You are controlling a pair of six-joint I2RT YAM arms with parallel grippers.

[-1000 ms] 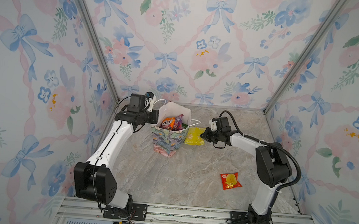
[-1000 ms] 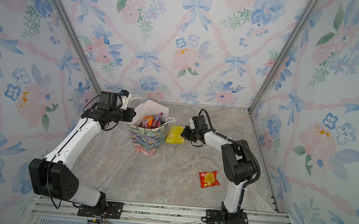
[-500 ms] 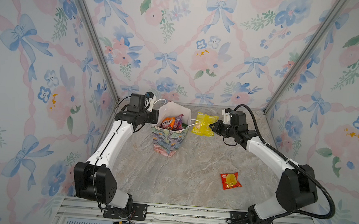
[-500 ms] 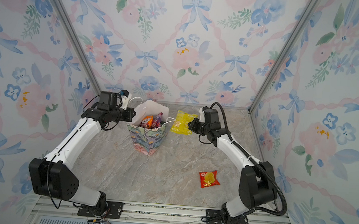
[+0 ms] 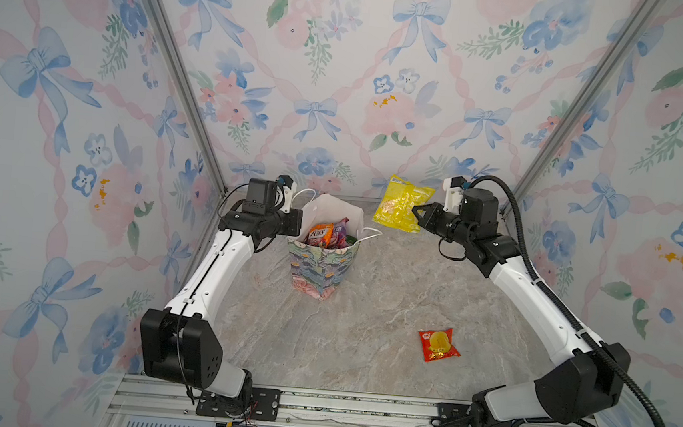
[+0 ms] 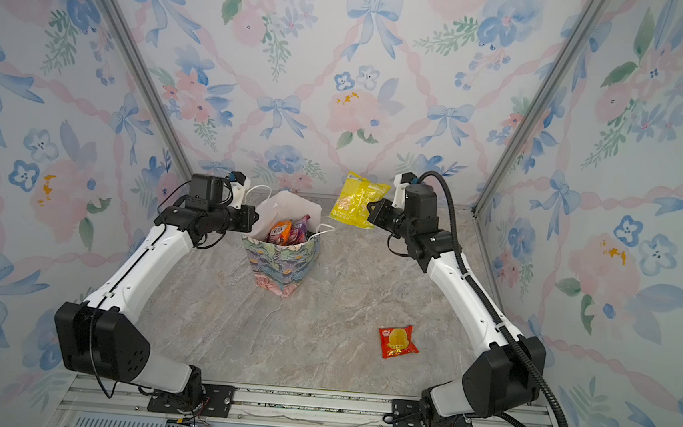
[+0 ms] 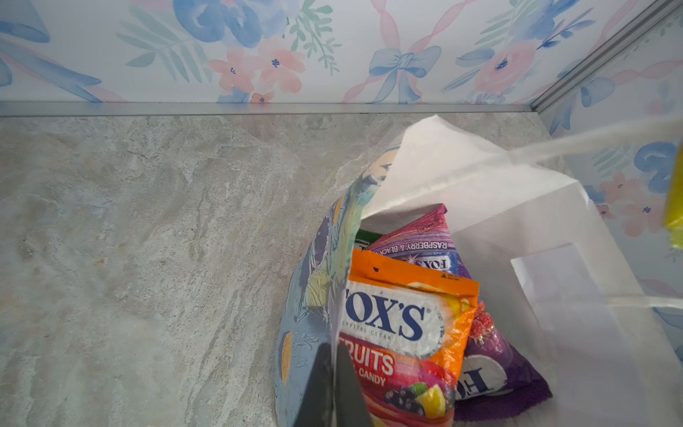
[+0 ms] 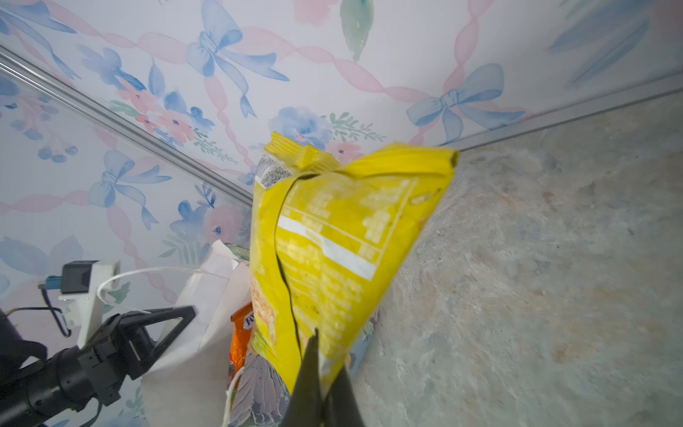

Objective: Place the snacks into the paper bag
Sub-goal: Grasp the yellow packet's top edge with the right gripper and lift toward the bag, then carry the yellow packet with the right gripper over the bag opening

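Nearest, the red-yellow packet (image 5: 439,345) lies flat on the table (image 5: 346,348), just where it lay a second ago. Farther back the paper bag (image 5: 318,269) stands upright and unmoved, and the left gripper (image 7: 332,384) is still pinched shut on the rim of its left wall. Beyond it the right gripper (image 5: 418,213), clamped on a corner of the yellow packet (image 5: 402,204), has raised it from low beside the bag to hang in the air right of the bag's mouth, before the back wall (image 5: 340,97). Inside the bag an orange FOX'S packet (image 7: 403,325) and a purple packet (image 7: 428,244) show. Whatever lies deeper is hidden, and the yellow packet's print is too blurred to read.
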